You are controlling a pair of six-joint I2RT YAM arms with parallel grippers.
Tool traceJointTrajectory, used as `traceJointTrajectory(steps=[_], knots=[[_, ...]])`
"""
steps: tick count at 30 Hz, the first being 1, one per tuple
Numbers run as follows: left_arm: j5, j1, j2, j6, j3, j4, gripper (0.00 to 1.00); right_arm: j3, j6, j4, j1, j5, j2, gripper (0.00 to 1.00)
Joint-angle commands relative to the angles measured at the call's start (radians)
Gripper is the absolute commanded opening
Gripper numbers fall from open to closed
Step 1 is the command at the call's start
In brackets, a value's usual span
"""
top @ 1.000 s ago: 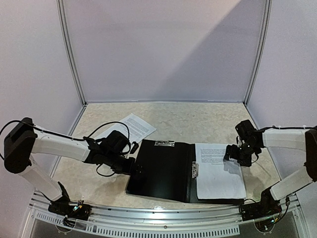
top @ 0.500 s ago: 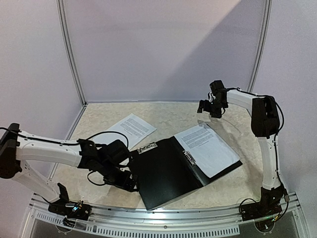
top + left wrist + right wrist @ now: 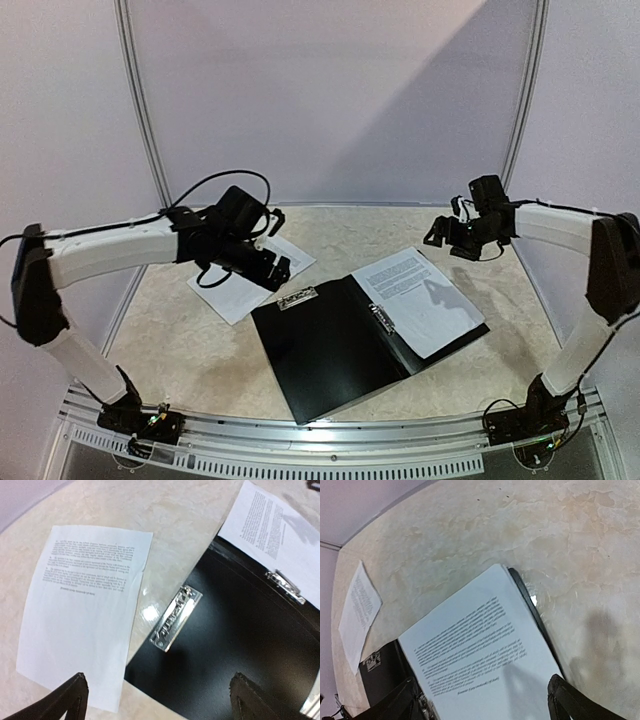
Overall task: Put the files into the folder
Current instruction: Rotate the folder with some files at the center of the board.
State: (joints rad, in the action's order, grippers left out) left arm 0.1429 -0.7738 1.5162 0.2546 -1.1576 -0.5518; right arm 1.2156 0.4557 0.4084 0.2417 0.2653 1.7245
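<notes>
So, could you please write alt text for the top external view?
An open black folder lies on a beige table, one printed sheet on its right half and a loose sheet on the table to its left. The left gripper hovers by the loose sheet; the right gripper hangs above the table beyond the folder.

Cropped edges, unreadable print
Past the right jaw of the left gripper (image 3: 162,700), the folder (image 3: 240,645) runs off frame; only 2 fingertips (image 3: 75,697) show. Between the jaws of the right gripper (image 3: 490,702), the files (image 3: 480,630) carry print too small to read.
</notes>
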Motion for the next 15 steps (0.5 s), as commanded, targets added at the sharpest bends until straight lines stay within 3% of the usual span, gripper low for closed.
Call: traceJointTrajectory(steps=[1, 4, 8, 15], knots=[[-0.009, 0.019, 0.231, -0.279, -0.155, 0.007, 0.98, -0.21, 0.015, -0.142, 0.05, 0.052, -0.235, 0.86], [-0.079, 0.044, 0.359, -0.308, -0.237, -0.027, 0.85, -0.352, 0.02, -0.173, 0.109, 0.055, -0.369, 0.8], [-0.034, 0.051, 0.515, -0.344, -0.333, -0.086, 0.69, -0.467, 0.018, -0.152, 0.159, 0.063, -0.509, 0.77], [0.014, 0.062, 0.587, -0.323, -0.358, -0.085, 0.57, -0.584, 0.027, -0.094, 0.165, 0.086, -0.665, 0.75]])
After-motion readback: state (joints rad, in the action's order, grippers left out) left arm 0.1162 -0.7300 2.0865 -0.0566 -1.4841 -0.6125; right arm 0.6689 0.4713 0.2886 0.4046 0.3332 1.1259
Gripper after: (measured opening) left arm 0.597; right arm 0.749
